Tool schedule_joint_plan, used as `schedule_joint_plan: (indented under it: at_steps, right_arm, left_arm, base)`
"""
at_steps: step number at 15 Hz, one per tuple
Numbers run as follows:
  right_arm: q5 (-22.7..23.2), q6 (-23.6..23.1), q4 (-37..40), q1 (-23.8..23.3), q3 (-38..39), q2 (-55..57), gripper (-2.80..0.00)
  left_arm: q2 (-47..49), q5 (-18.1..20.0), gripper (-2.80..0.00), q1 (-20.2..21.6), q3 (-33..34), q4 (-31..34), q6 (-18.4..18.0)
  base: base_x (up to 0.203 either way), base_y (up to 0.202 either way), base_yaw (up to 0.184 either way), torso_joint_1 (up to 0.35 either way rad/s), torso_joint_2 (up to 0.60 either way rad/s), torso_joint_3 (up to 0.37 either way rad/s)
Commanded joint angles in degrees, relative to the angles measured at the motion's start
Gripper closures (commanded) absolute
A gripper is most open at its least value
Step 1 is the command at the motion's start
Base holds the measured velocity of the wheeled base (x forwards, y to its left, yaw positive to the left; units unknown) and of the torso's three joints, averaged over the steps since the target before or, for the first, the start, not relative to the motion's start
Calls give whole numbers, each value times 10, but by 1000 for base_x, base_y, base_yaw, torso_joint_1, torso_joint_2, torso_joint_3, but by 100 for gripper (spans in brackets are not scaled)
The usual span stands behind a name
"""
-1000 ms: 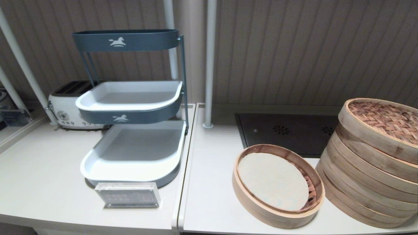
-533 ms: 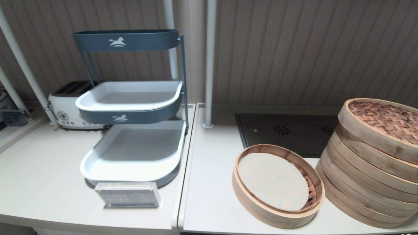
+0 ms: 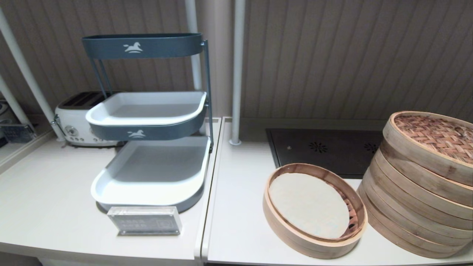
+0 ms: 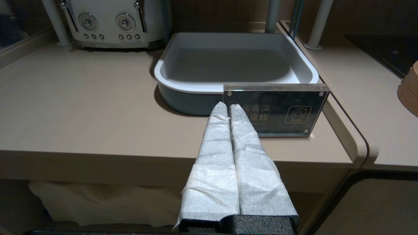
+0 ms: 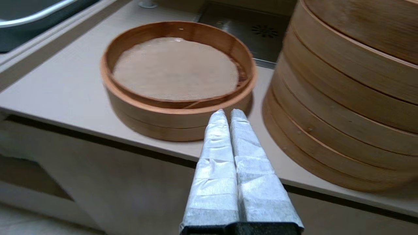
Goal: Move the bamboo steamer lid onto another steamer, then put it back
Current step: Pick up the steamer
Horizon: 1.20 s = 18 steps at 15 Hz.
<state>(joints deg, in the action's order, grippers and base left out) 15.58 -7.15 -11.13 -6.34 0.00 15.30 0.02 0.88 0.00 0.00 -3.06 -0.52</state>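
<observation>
A reddish-brown woven lid [image 3: 439,136] with a pale bamboo rim sits on top of the tall stacked steamer [image 3: 406,207] at the counter's right end. The picture's edge cuts off its centre, so no handle shows. Left of it stands a low single-tier basket [image 3: 314,242] with a pale round liner [image 3: 308,205] and no lid. My right gripper [image 5: 228,112] is shut and empty, held low in front of the counter's edge and pointing at the gap between the low basket [image 5: 169,114] and the tall steamer [image 5: 343,107]. My left gripper [image 4: 228,107] is shut and empty, off the counter's front.
A dark tiered rack [image 3: 147,122] with white trays stands at the left, with an acrylic sign [image 4: 277,111] in front of its bottom tray [image 4: 235,88]. A white toaster [image 3: 72,122] stands behind it. A black cooktop [image 3: 332,147] lies behind the basket, and a white pole [image 3: 236,74] rises mid-counter.
</observation>
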Motion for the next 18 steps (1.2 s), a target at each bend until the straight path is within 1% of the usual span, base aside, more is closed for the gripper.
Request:
schedule_joint_plan:
  at_steps: [1, 2, 3, 4, 5, 6, 7, 8, 12, 14, 15, 18]
  right_arm:
    - [-19, -3, 0, 13, 9, 0, 0]
    - [-30, -4, 4, 43, 8, 0, 0]
    - [-71, -5, 17, 65, 5, -3, 0]
    - [-111, -10, 30, 67, 6, -17, 0]
    - [-121, -18, 46, 65, 10, -43, 0]
    - [-125, -25, 73, 64, 10, -75, 0]
    - [-128, -25, 83, 62, 12, -97, 0]
    - [-131, -19, 92, 62, 13, -99, 0]
    - [-133, -2, 97, 63, 14, -132, 0]
    - [-146, 32, 95, 63, 15, -150, 0]
    - [-151, 40, 95, 63, 15, -150, 0]
    - [-151, 41, 94, 63, 15, -151, 0]
  left_arm:
    - [0, 0, 0, 0, 16, -1, 0]
    - [0, 0, 0, 0, 16, -1, 0]
    - [0, 0, 0, 0, 16, -1, 0]
    - [0, 0, 0, 0, 16, -1, 0]
    - [0, 0, 0, 0, 16, 0, 0]
    - [0, 0, 0, 0, 16, 0, 0]
    - [0, 0, 0, 0, 16, -1, 0]
    - [0, 0, 0, 0, 16, 0, 0]
    - [0, 0, 0, 0, 16, 0, 0]
    - [0, 0, 0, 0, 16, 0, 0]
    - [0, 0, 0, 0, 16, -1, 0]
    - [0, 0, 0, 0, 16, 0, 0]
  base:
    - [0, 0, 0, 0, 0, 0]
    - [0, 0, 0, 0, 0, 0]
    - [0, 0, 0, 0, 0, 0]
    - [0, 0, 0, 0, 0, 0]
    - [0, 0, 0, 0, 0, 0]
    - [0, 0, 0, 0, 0, 0]
    - [0, 0, 0, 0, 0, 0]
    - [0, 0, 0, 0, 0, 0]
    - [0, 0, 0, 0, 0, 0]
    - [0, 0, 0, 0, 0, 0]
    - [0, 0, 0, 0, 0, 0]
    - [0, 0, 0, 0, 0, 0]
